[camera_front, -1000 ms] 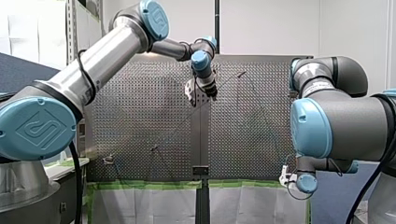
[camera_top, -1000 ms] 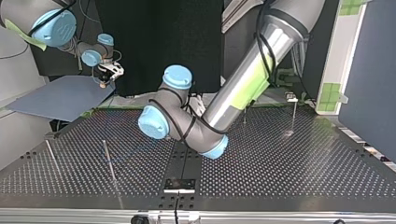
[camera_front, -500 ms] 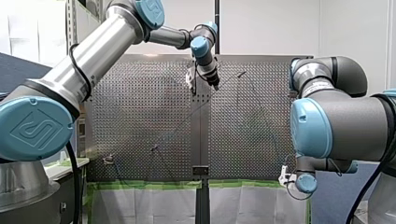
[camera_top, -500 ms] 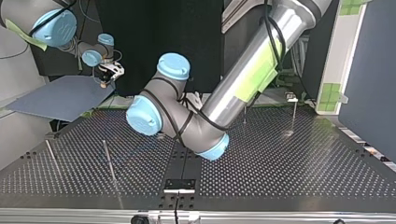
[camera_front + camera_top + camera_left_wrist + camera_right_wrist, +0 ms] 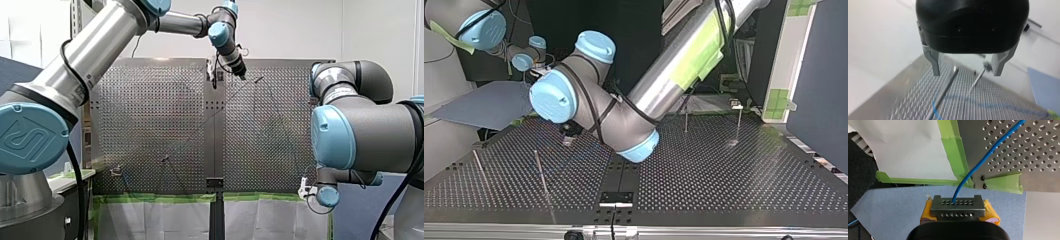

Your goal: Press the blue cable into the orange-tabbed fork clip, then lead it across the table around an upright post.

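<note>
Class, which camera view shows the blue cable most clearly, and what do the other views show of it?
The right wrist view: the blue cable runs crisp and unbroken from my right claw onto the perforated table. The left wrist view shows a blurred blue streak; front and top views only faint traces.

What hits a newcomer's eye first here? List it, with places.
My left arm fills the top view's middle, stretched over the perforated table. The left gripper hangs open with two posts ahead of it. Off the table's corner, my right gripper is shut on the blue cable.
</note>
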Available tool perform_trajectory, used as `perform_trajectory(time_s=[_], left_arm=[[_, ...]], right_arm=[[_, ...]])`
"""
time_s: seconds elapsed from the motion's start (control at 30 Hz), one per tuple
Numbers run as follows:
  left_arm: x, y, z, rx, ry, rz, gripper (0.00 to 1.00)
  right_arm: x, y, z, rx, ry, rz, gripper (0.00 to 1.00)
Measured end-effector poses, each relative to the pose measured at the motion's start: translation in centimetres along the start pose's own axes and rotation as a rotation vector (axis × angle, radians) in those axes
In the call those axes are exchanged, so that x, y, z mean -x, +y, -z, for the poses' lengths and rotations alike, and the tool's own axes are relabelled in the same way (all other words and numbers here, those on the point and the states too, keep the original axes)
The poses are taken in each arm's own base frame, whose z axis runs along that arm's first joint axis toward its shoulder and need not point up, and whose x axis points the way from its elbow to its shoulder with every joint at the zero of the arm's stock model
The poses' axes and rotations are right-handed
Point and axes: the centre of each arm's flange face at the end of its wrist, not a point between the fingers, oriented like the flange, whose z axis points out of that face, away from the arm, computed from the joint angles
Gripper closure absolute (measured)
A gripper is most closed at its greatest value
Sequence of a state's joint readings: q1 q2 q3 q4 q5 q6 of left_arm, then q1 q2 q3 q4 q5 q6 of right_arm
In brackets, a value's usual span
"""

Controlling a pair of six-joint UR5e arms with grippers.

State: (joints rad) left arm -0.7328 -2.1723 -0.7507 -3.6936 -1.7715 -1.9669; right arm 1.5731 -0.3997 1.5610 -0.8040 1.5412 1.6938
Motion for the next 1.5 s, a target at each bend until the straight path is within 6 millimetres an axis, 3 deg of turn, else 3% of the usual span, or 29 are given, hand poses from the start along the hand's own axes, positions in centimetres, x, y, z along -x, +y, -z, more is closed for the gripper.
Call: perform_trajectory(time_s=[0.27,0.7,0.93,1.17,1.5], left_arm=[[-1.5,-2.1,-0.4,-0.109,-0.013,-0.078,0.0],[-4.2,-0.7,-2.5,-0.102,-0.042,-0.187,0.0],[-3.2,-1.0,-3.2,-0.115,-0.116,-0.239,0.0],[-0.6,-2.0,-3.3,-0.14,-0.227,-0.233,0.0],[0.3,-3.1,-3.7,-0.185,-0.306,-0.211,0.0]], right_arm=[[0.0,-0.1,0.0,-0.009,-0.002,0.002,1.0],[0.0,-0.3,0.0,-0.014,-0.002,0.006,1.0],[0.0,-0.3,0.0,-0.015,0.001,0.007,1.0],[0.0,-0.3,0.0,-0.015,0.003,0.007,1.0],[0.0,-0.3,0.0,-0.015,0.003,0.007,1.0]])
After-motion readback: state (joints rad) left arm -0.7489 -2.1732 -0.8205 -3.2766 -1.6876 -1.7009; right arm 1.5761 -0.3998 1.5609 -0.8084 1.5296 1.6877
